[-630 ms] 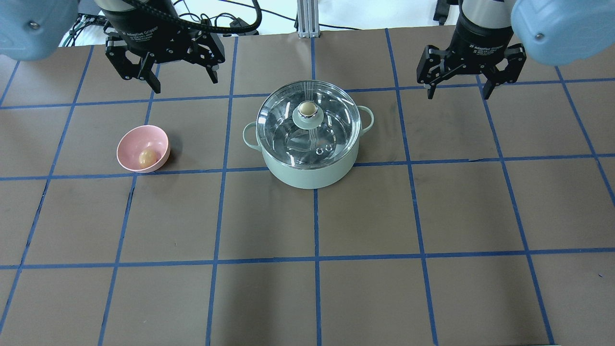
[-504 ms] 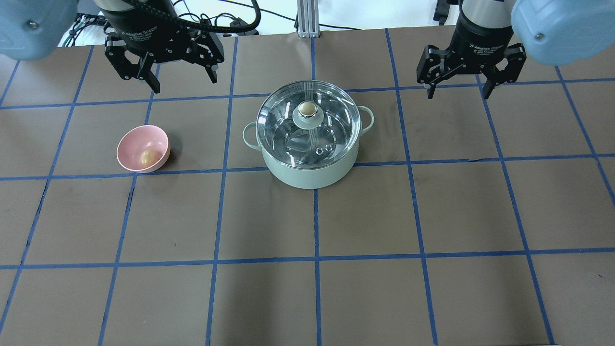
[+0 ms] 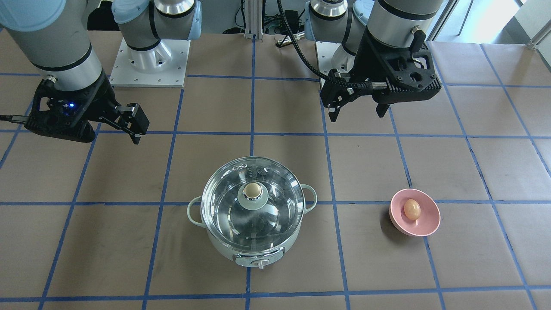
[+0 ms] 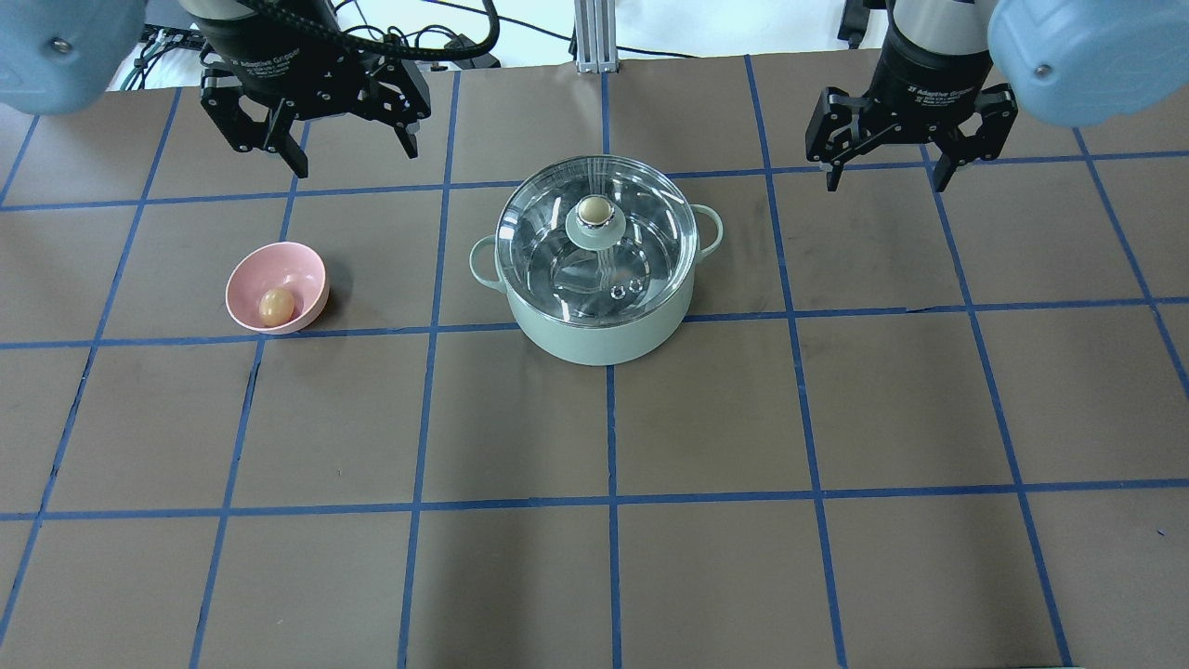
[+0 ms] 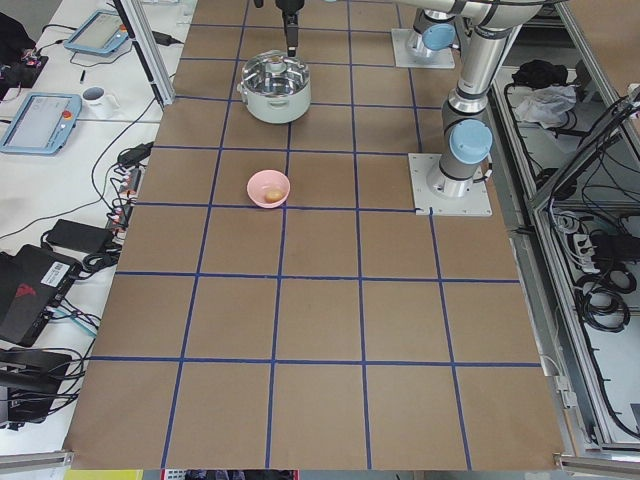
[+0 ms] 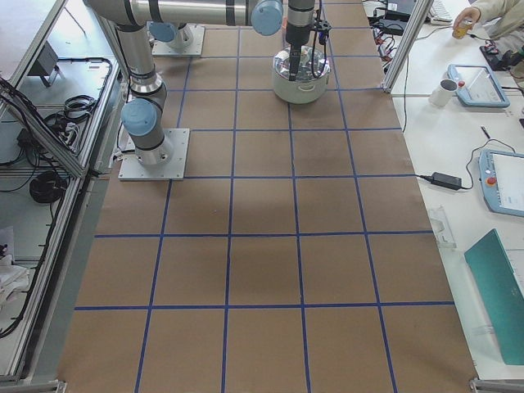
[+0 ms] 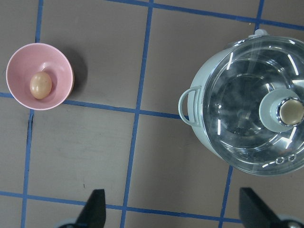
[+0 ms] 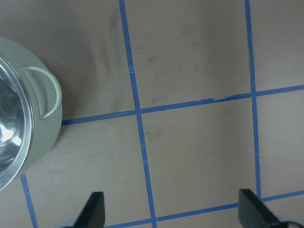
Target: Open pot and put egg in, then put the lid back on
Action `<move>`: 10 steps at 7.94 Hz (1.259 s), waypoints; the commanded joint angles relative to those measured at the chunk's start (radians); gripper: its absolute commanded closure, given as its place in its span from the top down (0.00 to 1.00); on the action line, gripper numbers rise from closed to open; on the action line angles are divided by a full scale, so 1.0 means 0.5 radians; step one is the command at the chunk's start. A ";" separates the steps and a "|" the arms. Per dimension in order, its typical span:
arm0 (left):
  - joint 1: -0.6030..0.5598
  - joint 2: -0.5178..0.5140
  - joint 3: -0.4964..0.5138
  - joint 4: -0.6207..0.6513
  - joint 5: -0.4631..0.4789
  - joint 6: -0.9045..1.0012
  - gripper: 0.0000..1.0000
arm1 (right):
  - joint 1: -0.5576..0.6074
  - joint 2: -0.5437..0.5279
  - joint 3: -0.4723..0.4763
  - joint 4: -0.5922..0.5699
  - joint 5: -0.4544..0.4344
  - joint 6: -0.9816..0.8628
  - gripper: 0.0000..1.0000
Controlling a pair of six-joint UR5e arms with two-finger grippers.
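- Since the earlier frame, left tool [image 4: 354,163] has barely moved, and egg [image 4: 275,307] has rolled a touch inside the pink bowl [image 4: 311,271].
- left tool and right tool [image 4: 885,186]: both wide open, empty, hovering well apart from everything.
- lid [image 4: 641,232] sits on pot [image 4: 594,339], mid-desk [image 4: 743,418]; nothing started yet.
- Risks: an off-centre pinch on the round knob [image 4: 594,212] could let the glass lid slip; egg could roll away or crack under a hard squeeze.
- Reflections hide the pot's inside; wrist views show the fingertips at the bottom edge.
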 commanded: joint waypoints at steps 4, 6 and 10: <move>0.374 -0.299 -0.003 0.105 0.021 0.262 1.00 | 0.156 0.121 -0.040 -0.353 0.198 0.046 1.00; 0.601 -0.444 -0.012 0.222 0.027 0.580 1.00 | 0.413 0.283 -0.095 -0.532 0.201 0.315 1.00; 0.771 -0.735 -0.275 0.773 0.061 0.800 1.00 | 0.705 0.609 -0.239 -0.741 0.268 0.639 1.00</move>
